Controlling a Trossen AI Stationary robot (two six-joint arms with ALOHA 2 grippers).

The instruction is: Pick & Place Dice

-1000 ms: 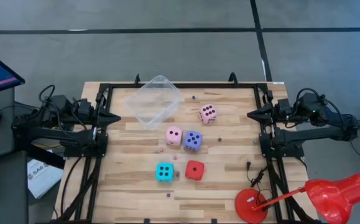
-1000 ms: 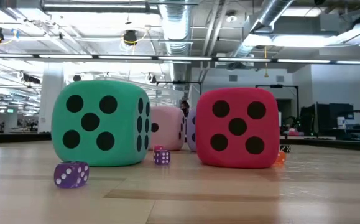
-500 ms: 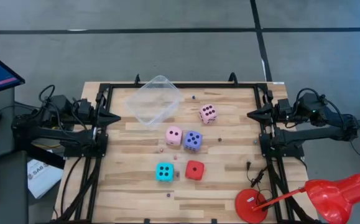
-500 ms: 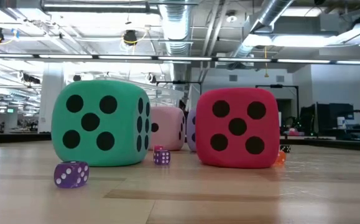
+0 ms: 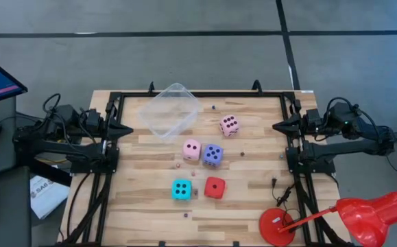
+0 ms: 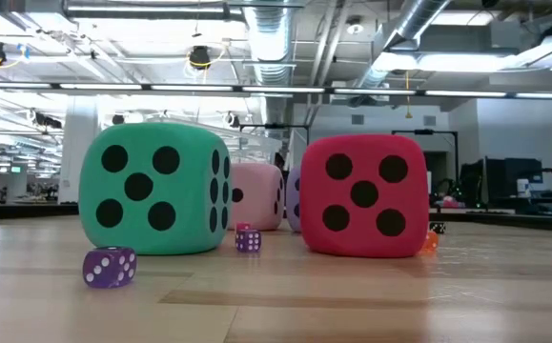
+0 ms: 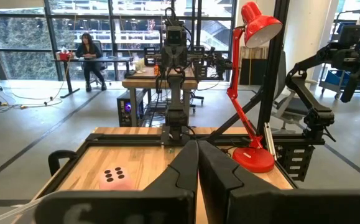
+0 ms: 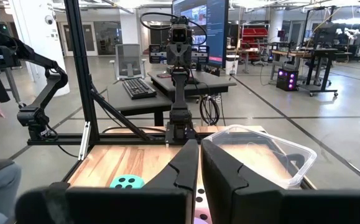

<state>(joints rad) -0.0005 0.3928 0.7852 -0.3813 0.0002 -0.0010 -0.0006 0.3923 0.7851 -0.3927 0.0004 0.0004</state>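
Left arm parked at the left edge of the table [image 5: 253,199]. Left gripper [image 5: 127,129] points inward over the table edge, jaws pressed together, holding nothing; the left wrist view shows the two fingers [image 7: 183,171] meeting with no gap.

Clear plastic tub [image 5: 172,110] sits at the far-left part of the tabletop, tilted, near the left gripper but apart from it. No die visible inside it.

Dice, left to right in the high view:
- cyan die [image 5: 181,189], near-centre of the table, four pips up; in the low view it is the big green-looking cube on the left.
- pale pink die [image 5: 192,149], mid-table, just beside the violet-blue die [image 5: 212,154]; the two look touching or nearly so, cannot tell which.
- red die [image 5: 214,187], just right of the cyan die, a clear gap between them.
- second pale pink die [image 5: 229,125], farther back, right of the tub, apart from the rest.

All five rest flat on the wood.

Several tiny dice lie scattered on the boards; the low view shows a small purple die [image 6: 110,267] in front of the cyan one.

Right gripper [image 5: 278,127] at the right table edge, pointing inward, jaws closed, empty; right wrist view confirms fingers [image 8: 186,167] together.

Red desk lamp [image 5: 363,214] stands at the near-right corner.
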